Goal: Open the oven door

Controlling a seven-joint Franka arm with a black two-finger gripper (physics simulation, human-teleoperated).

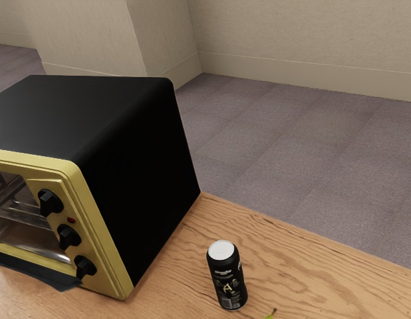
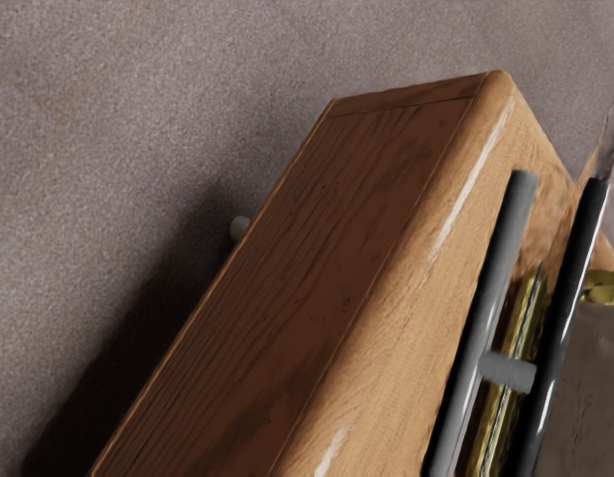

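"Where is the black, boxy oven with yellow front (image 1: 142, 173)?"
"At the exterior view's left, on the brown wooden desk (image 1: 182, 269). How its door stands, I cannot tell."
"Fingers open or closed?"
"This also I cannot tell. A black cylindrical can (image 1: 227, 282) stands near the oven."

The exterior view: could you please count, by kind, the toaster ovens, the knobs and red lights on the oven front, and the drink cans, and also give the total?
Toaster oven: 1
Black knobs: 3
Red light: 1
Black drink can: 1
Total: 6
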